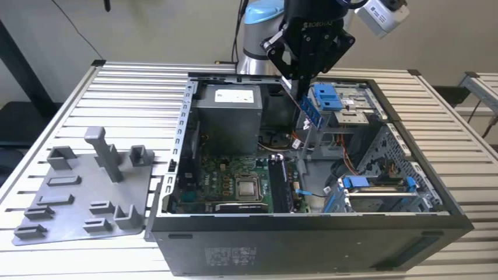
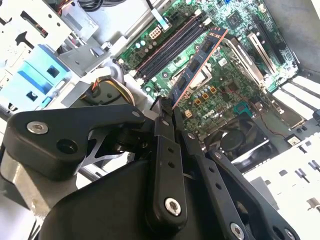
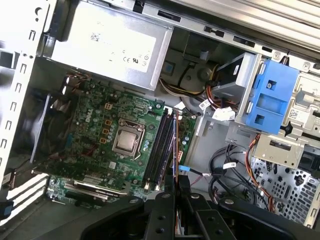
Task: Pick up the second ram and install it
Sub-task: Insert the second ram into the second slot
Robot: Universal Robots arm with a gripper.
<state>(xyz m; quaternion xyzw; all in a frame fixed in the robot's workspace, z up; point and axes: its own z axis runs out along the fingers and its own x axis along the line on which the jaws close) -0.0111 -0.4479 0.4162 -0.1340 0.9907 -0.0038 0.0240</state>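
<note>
A white slatted metal table (image 1: 132, 87) carries an open black computer case (image 1: 311, 239) across the middle and lower right of the exterior view. A grey plastic fixture plate with upright posts (image 1: 78, 198) lies at lower left. A green circuit board (image 1: 225, 175) lies inside the case. At upper centre the black pincer (image 1: 297, 76) grips the second ram (image 1: 300, 106), a long dark memory stick, tilted above the board's long black slots (image 2: 172, 47) and apart from them.

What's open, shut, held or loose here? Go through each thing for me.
Pincer: shut on the RAM stick.
RAM stick: held above the motherboard, not seated.
Computer case: on its side, open.
Processor: bare, no cooler on it.
Fixture plate: lying flat beside the case.
</note>
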